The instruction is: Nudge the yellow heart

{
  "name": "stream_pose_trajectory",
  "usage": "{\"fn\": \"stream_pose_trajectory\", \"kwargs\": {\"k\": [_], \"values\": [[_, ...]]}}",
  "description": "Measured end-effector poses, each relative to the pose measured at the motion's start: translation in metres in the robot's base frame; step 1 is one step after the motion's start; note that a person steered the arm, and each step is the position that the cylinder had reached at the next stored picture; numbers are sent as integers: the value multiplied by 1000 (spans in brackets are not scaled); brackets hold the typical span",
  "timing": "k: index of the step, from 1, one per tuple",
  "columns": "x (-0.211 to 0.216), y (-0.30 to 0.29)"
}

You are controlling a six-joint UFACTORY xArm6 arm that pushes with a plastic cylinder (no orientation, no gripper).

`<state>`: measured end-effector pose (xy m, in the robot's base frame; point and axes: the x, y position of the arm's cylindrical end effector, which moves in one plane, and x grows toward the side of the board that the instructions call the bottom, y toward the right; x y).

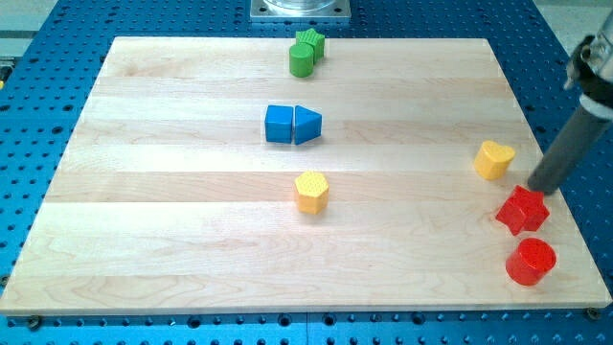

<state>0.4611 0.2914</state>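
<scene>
The yellow heart [493,159] lies near the board's right edge, a little above mid-height. My rod comes down from the view's top right corner, and my tip [534,190] rests on the board just right of and below the heart, a short gap apart. The tip sits right at the top edge of the red star [522,210].
A red cylinder [531,262] stands below the red star. A yellow hexagon [311,192] is at the board's middle. A blue cube [279,124] and a blue triangular block [306,125] touch above it. A green cylinder [302,60] and a green star [311,42] sit at the top edge.
</scene>
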Motion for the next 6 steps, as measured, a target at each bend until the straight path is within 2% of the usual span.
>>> {"fn": "stream_pose_trajectory", "kwargs": {"k": [1,2,3,4,5,6], "values": [[-81,5],[-121,-49],[-101,-117],[-49,-78],[-38,-53],[-39,-51]]}}
